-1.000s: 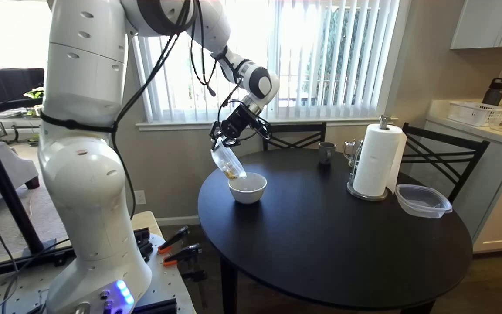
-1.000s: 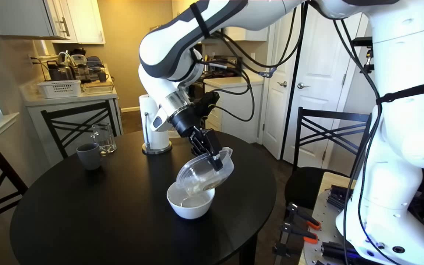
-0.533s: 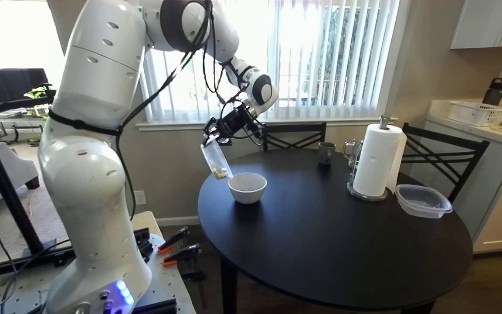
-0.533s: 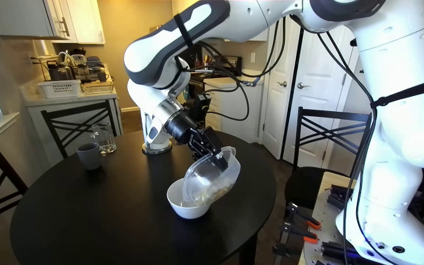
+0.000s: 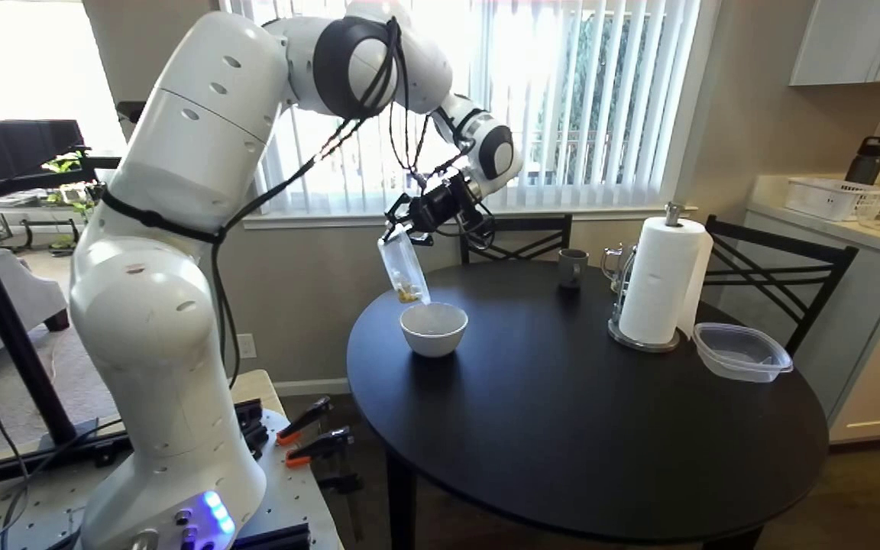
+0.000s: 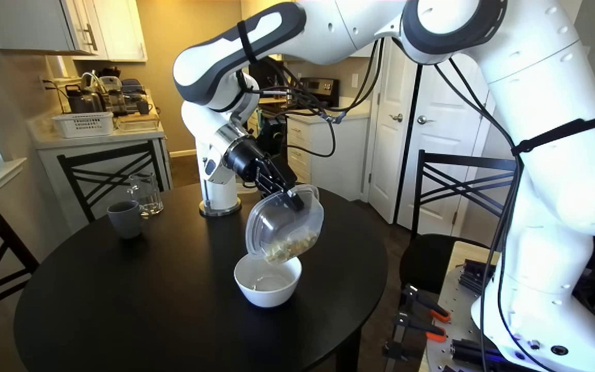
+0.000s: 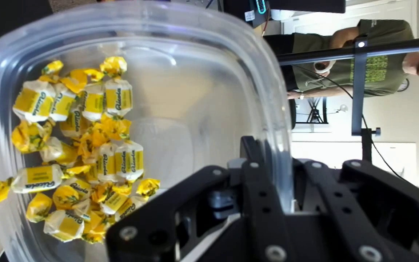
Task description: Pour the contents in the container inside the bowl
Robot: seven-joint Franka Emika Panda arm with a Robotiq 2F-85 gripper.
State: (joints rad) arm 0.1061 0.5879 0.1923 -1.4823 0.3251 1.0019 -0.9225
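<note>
Two clear tubs (image 6: 276, 223) (image 5: 742, 357), one white bowl (image 6: 267, 298), one paper roll (image 5: 658, 286)

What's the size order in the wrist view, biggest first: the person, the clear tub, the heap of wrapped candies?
1. Clear tub
2. Heap of wrapped candies
3. Person, partly hidden and farther away, so looking smaller here

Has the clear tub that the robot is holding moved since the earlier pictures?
Yes, upward: in both exterior views, the held clear tub has risen relative to the white bowl, which has stayed put.

Candies (image 7: 108, 162) in container (image 7: 166, 145), bowl (image 6: 267, 298) on table (image 6: 173, 305)
</note>
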